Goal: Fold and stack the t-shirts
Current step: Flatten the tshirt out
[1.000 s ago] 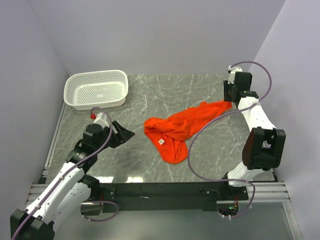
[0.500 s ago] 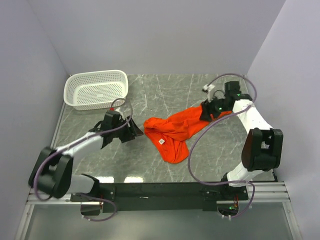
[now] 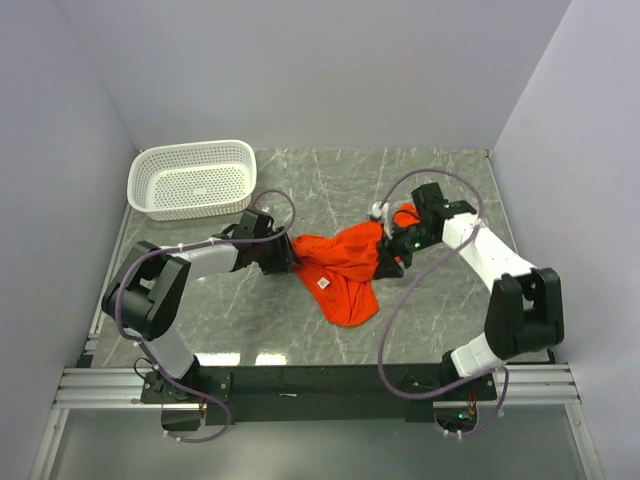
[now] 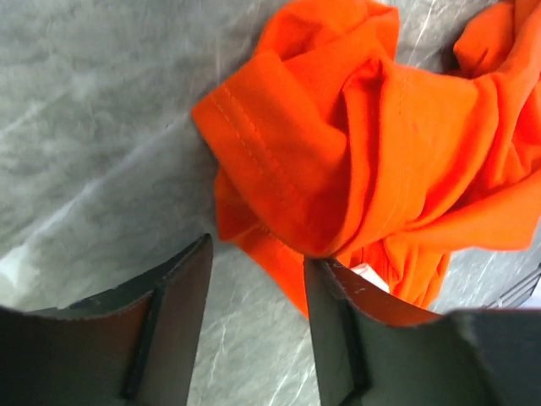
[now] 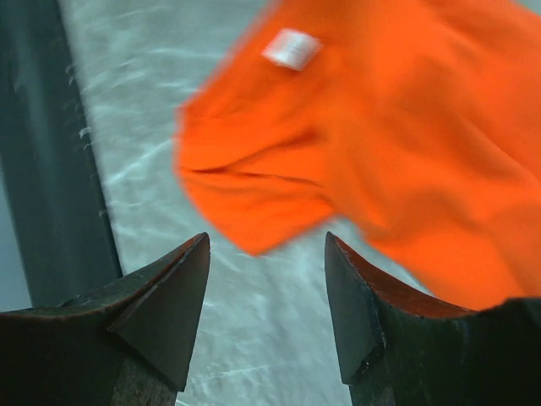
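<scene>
A bright orange-red t-shirt (image 3: 345,262) lies crumpled in the middle of the grey marble table, its small white neck label (image 3: 322,282) facing up. My left gripper (image 3: 283,257) is open, low at the shirt's left edge; in the left wrist view (image 4: 258,254) a hemmed fold of the shirt (image 4: 338,152) lies just ahead of the fingertips, touching the right finger. My right gripper (image 3: 388,264) is open at the shirt's right side; in the right wrist view (image 5: 269,254) it hovers over bare table with the shirt (image 5: 380,144) and label (image 5: 292,48) ahead.
A white perforated basket (image 3: 193,178) stands at the back left corner of the table. Purple walls close in the left, back and right. A purple cable (image 3: 400,300) loops over the table beside the right arm. The black rail (image 3: 320,380) runs along the near edge.
Both arms have swung inward: the left gripper from the table's left side to the shirt's left edge, the right gripper from the back right corner down to the shirt's right side. The shirt lies as before.
</scene>
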{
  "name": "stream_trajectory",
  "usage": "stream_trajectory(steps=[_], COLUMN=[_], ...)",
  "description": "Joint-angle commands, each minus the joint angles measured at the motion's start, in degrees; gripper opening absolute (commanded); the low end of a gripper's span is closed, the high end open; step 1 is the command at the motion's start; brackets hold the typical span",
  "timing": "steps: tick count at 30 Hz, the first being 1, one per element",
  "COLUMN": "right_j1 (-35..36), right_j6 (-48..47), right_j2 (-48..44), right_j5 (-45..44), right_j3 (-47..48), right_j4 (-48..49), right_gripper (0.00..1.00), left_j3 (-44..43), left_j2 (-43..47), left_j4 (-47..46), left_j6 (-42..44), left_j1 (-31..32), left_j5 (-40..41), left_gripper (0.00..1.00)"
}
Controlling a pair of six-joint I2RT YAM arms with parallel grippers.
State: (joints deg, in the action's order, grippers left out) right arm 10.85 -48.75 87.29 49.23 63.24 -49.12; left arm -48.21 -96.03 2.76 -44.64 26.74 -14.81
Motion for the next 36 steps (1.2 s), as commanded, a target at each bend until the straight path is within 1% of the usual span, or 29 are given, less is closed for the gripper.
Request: stream_trajectory(steps=[1,3,4,5,6,7,8,10,11,13,14,16,18,20,21,24,25,27,28,30,31,33,34,35,36], right_j1=[9.9,15.8,22.0,24.8,27.3,31.7,33.3,35.6,37.3,38.4,39.6,40.7,42.1,42.2,42.1,42.1,42.2,42.1,42.1,41.4,40.2,37.8,36.3,31.1,28.0], right_j6=[-9.6,-6.6,-3.1,-1.4,1.9,3.0,3.7,6.3,6.6,8.1,8.6,9.8,11.0,12.1,12.6,12.9,13.0,13.3,13.6,13.4,13.2,11.8,10.7,9.2,7.1], right_j2=[-7.6,-10.7,-11.4,-11.8,-11.7,-11.2,-9.2,-6.6,-4.0,-2.0,-0.6,0.9,3.1,4.6,5.1,6.0,6.1,6.2,6.2,5.1,3.2,0.6,-1.7,-2.7,-3.8], right_j5=[1.5,-2.5,-8.0,-11.0,-14.0,-20.3,-22.3,-26.0,-28.1,-29.5,-30.5,-31.1,-31.7,-31.9,-32.2,-32.1,-31.6,-30.3,-29.5,-28.9,-28.1,-26.4,-25.3,-20.0,-17.4], right_j3=[-3.0,-8.1,-9.8,-12.7,-13.8,-14.6,-15.0,-14.3,-13.0,-11.9,-11.4,-10.9,-10.5,-10.5,-10.4,-9.7,-9.6,-8.8,-8.5,-7.7,-7.3,-6.1,-3.4,-1.6,0.4], right_j4=[-6.8,0.1,2.7,8.4,11.2,13.2,16.3,18.4,19.2,20.3,21.4,22.0,22.9,24.1,24.2,24.0,23.8,22.9,22.7,21.5,21.0,17.9,15.7,10.3,8.0], right_gripper=[0.63,0.64,0.64,0.66,0.66,0.68,0.68,0.69,0.69,0.69,0.69,0.68,0.68,0.66,0.64,0.52,0.43,0.30,0.14,0.03,0.00,0.00,0.00,0.00,0.00], left_j3=[-2.0,-2.3,-2.3,-2.3,-2.3,-2.2,-2.1,-2.0,-1.9,-1.6,-1.5,-1.3,-1.1,-1.0,-0.9,-0.6,-0.5,-0.3,-0.2,-0.1,-0.1,-1.0,-1.5,-3.5,-5.2], left_j2=[-2.1,-2.4,-2.5,-2.6,-2.6,-2.6,-2.7,-2.8,-2.8,-2.6,-2.3,-1.4,-0.4,0.2,1.0,2.5,2.9,3.8,4.4,5.8,6.4,8.5,9.1,9.7,10.2], left_j4=[0.8,1.3,1.4,1.4,1.3,1.2,1.1,0.3,0.1,-0.6,-0.6,-0.7,-0.8,-0.6,-0.6,-0.7,-0.7,-1.0,-0.9,-1.0,-0.8,-0.5,-0.4,-0.2,0.1], left_j6=[1.3,1.4,1.6,1.7,1.8,1.9,2.0,2.0,2.1,2.0,2.1,2.2,2.5,2.8,3.0,3.1,3.1,3.0,3.0,3.0,3.0,3.0,3.0,3.0,3.1], left_j1=[0.7,0.8,0.8,0.8,0.8,0.8,0.8,0.8,0.8,0.8,0.8,0.8,0.8,0.8,0.8,0.8,0.8,0.8,0.8,0.8,0.8,0.7,0.8,0.7,0.8], left_j5=[3.6,4.3,4.9,5.1,5.2,5.2,5.3,4.9,4.4,3.9,3.6,3.5,3.1,3.2,2.9,2.7,2.6,2.6,2.5,2.5,2.2,1.4,0.9,-0.7,-1.6], left_gripper=[0.53,0.50,0.49,0.46,0.45,0.43,0.38,0.32,0.26,0.20,0.15,0.10,0.01,0.01,0.01,0.00,0.00,0.00,0.00,0.00,0.00,0.00,0.00,0.00,0.00])
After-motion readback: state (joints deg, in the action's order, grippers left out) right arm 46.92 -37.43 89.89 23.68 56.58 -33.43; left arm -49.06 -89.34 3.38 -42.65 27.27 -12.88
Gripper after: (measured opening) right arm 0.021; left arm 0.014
